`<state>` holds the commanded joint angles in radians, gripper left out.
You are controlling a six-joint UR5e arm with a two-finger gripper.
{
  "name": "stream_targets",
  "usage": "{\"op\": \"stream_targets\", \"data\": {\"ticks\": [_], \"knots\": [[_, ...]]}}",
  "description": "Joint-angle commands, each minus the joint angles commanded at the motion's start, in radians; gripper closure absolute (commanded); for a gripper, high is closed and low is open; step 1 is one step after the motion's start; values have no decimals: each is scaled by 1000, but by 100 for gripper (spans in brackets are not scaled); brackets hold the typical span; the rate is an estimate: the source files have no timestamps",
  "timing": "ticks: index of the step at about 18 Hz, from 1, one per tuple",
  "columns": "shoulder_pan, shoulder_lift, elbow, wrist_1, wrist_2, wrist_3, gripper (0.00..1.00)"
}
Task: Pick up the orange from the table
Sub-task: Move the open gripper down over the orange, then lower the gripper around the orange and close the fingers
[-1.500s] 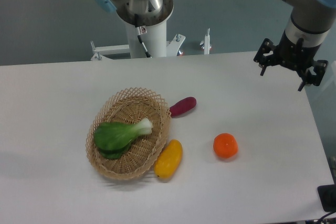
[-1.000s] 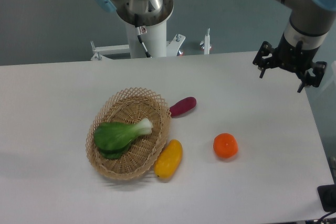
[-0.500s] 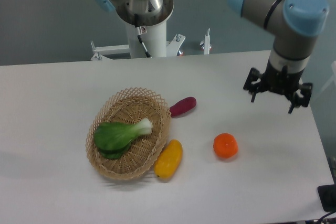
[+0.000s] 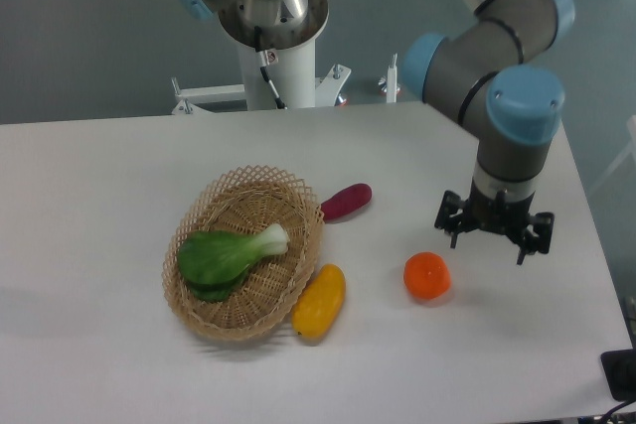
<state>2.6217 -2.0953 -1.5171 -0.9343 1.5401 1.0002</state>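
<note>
- Sitting on the table [image 4: 109, 196], right of middle: the orange [image 4: 427, 276]. Bare, nothing touching it.
- Hanging up and to the right of it: gripper [image 4: 494, 230]. Near, but not over it yet.
- Needs a short slide left and toward the front edge, then straight down. Just a guess from how things sit.
- Round fruit, a bit flat, no long side, so any turn of the fingers looks ok.
- The other arm is far off at the back left, so no doubt which is nearer.
- Fingers spread apart, holding nothing.
- Lying close by on the left: yellow fruit [image 4: 319, 301], leaning on the basket [image 4: 243, 320]. Purple veg [image 4: 346, 202] further back. Both well apart from the orange, so prob. not in the way.
- Green leafy veg [image 4: 224, 254] resting inside the basket.
- Vs. 0.5 s ago: gripper lower and more to the left, much closer to the orange now. Arm elbow swung into view above it too.
- Vs. 1.5 s ago: was way up near the far right corner of the table, well apart from the fruit.
- Orange, basket, other food: same spots in all pics.
</note>
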Motion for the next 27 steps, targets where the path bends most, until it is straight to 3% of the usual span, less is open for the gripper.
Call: {"op": "stream_targets", "data": {"ticks": [3, 7, 11, 18, 23, 27], "knots": [[-5, -23, -3, 8, 12, 0, 0], [-23, -15, -57, 14, 20, 6, 0], [-46, -14, -110, 64, 77, 11, 0], [-60, -26, -115, 69, 86, 5, 0], [-75, -54, -124, 135, 97, -2, 0], [-75, -51, -135, 147, 104, -2, 2]]}}
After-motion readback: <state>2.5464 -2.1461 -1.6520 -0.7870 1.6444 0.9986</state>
